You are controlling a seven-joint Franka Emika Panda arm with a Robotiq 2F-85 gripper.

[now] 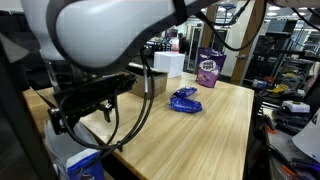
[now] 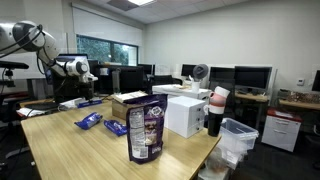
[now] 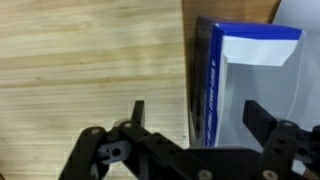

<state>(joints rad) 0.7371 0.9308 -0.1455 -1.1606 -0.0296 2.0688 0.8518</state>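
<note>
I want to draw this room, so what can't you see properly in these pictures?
Wrist view: the hand hides the lower end of the blue box; its print is blurred.
Exterior view: the arm hides part of the table.
Exterior view: the label on the purple bag is too small to read.

The arm [image 2: 28, 38] is stretching out from its base, elbow bent, with the wrist [image 2: 72, 67] hanging low. The jaws are pointing downward and standing wide open, with nothing gripped between them.

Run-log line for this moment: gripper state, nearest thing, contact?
gripper: open | nearest: blue box at table edge, below the jaws | contact: none seen | held: nothing
</note>
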